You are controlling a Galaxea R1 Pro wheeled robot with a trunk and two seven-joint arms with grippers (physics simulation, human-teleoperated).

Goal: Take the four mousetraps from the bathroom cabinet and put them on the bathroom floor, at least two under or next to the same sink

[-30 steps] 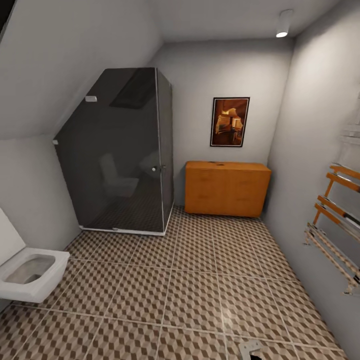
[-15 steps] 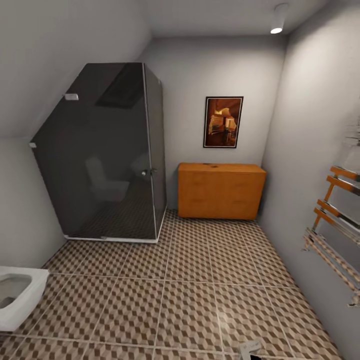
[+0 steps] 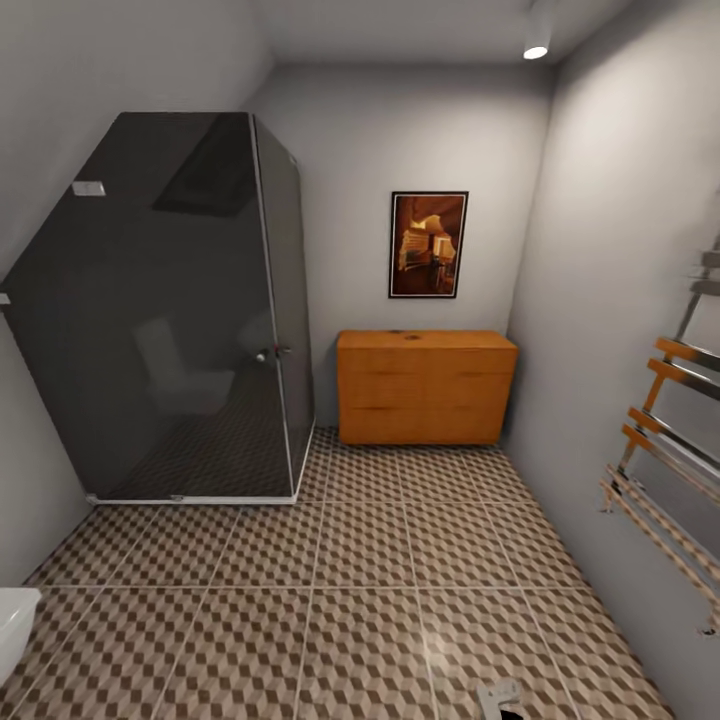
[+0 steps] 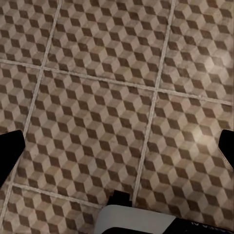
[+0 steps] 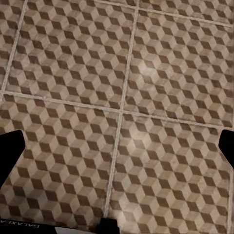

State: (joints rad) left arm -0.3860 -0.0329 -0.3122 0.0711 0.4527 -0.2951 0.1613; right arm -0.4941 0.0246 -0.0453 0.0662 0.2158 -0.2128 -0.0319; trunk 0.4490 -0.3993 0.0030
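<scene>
head view: the cabinet stands against the far wall under a picture, drawers closed, right of the dark shower; tiny dark specks on its top, too small to tell. left wrist: left claw spread wide over the floor. right wrist: right claw wide too, empty.

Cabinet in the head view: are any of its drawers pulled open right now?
No. The cabinet against the far wall shows flat, flush drawer fronts, with none standing out from its face.
</scene>
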